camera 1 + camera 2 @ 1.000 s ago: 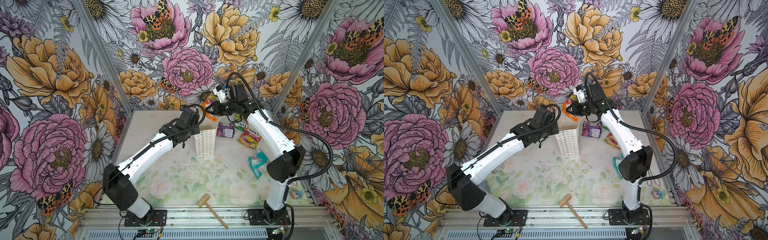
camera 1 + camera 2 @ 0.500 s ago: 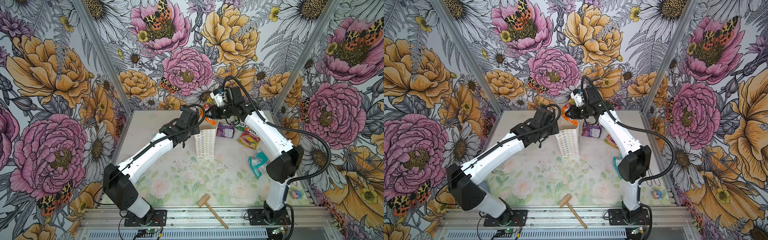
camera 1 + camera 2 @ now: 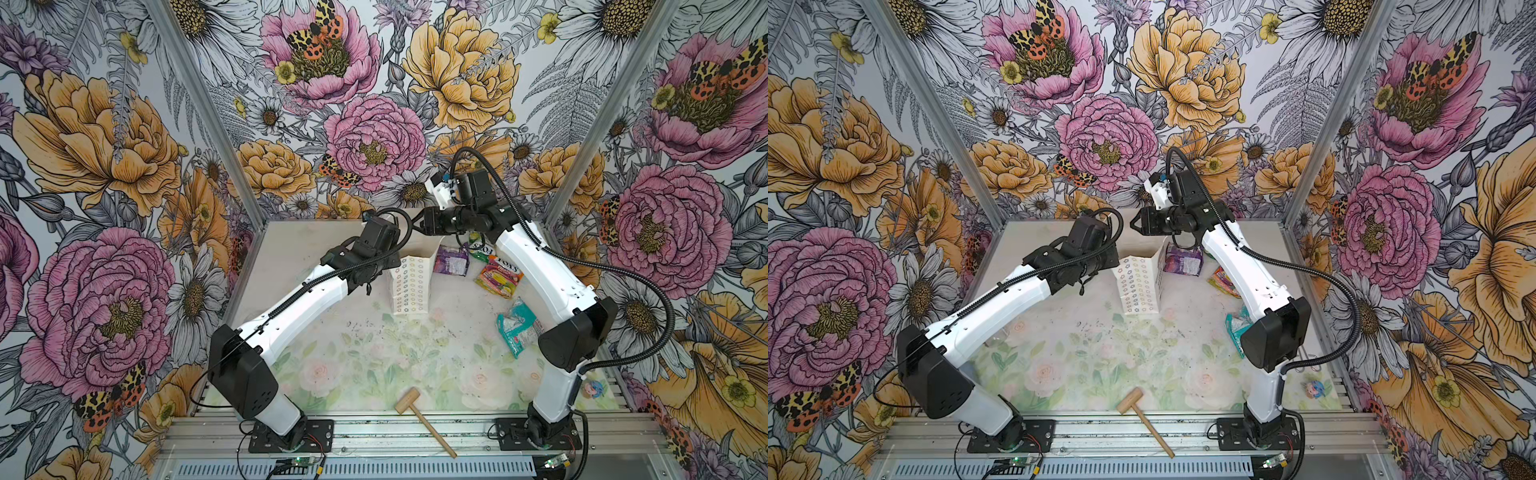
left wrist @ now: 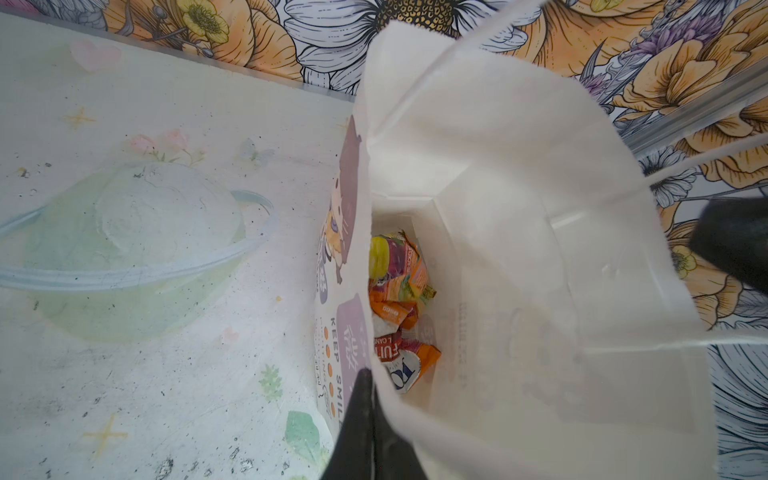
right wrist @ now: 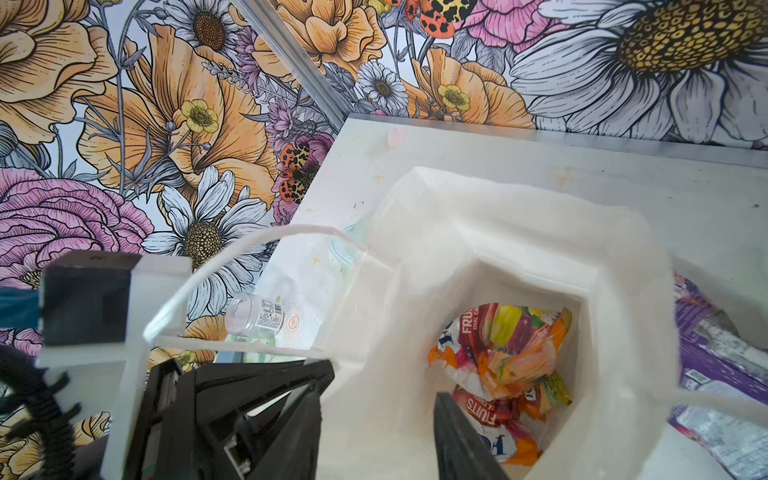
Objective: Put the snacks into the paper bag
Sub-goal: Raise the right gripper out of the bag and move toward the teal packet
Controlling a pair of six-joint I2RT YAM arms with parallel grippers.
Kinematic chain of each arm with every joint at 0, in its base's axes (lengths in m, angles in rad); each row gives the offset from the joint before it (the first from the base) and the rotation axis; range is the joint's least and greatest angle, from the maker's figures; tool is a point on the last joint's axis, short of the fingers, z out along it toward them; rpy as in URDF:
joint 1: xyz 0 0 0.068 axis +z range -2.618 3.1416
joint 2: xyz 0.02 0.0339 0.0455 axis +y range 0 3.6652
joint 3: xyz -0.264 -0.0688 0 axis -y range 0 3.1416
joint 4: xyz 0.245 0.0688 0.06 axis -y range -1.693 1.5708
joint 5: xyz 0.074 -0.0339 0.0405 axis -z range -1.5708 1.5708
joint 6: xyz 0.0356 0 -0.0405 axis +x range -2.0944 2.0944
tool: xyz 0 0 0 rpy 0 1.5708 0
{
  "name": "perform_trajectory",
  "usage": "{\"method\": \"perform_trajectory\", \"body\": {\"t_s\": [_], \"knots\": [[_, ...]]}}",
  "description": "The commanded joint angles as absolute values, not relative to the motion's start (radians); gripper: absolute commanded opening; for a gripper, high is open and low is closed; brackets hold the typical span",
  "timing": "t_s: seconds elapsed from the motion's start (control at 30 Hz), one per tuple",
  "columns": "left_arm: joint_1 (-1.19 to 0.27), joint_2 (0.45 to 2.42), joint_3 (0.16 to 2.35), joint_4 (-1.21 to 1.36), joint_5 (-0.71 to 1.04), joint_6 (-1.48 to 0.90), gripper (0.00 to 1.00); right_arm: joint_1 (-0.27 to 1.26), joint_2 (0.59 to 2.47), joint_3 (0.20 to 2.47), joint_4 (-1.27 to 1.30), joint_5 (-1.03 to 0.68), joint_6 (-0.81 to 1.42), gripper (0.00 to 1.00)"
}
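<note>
1. The paper bag (image 3: pixel 409 286) (image 3: pixel 1140 286) stands upright at mid-far on the surface (image 3: pixel 365 349), mouth open, flower-grid face toward the near side.
2. The left gripper (image 4: pixel 365 376) has its jaws pinched tight on the bag's rim at the left wall.
3. The right gripper (image 5: pixel 384 380) hangs above the bag mouth, at its far-right edge in both top views (image 3: pixel 424 220) (image 3: pixel 1136 224). Its jaws are parted about midway with nothing between them.
4. Two snacks lie on the bag's floor. A crumpled orange packet (image 4: pixel 399 282) (image 5: pixel 507 353) touches a red-labelled packet (image 4: pixel 401 361) (image 5: pixel 486 424) that shows part of a fruit-candy print.
5. More snacks lie on the surface right of the bag:
   - The purple packet (image 3: pixel 451 259) (image 3: pixel 1183 259) is just beside the bag's right wall.
   - The green packet (image 3: pixel 482 249) is farther back, partly under the right arm.
   - The FOX'S packet (image 3: pixel 500 276), pink-orange, is right of the purple one.
   - The teal packet (image 3: pixel 517 328) is nearer, by the right arm's elbow.
6. The wooden mallet (image 3: pixel 424 419) (image 3: pixel 1144 419) lies at the near edge, well apart from the bag.
7. A clear small jar (image 5: pixel 257 320) lies on its side on the surface, apart from the bag.
</note>
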State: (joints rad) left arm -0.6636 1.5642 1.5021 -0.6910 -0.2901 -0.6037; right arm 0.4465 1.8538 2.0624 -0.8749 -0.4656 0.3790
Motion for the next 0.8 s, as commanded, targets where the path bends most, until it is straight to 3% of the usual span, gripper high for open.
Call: {"method": "perform_trajectory", "body": {"t_s": [0.0,0.33,0.77], "knots": [[-0.664,1.579,1.526,-0.687,-0.273,-0.609,0.0,0.451,1.796,2.063,-0.864,-0.472,0.364,0.48],[-0.662,1.57,1.525,-0.689,-0.273,-0.606,0.0,0.431,1.669,2.029,-0.874,-0.465,0.327,0.62],[-0.661,1.569,1.52,-0.689,-0.264,-0.604,0.0,0.346,1.434,1.847,-0.877,-0.27,0.34,0.7]]}}
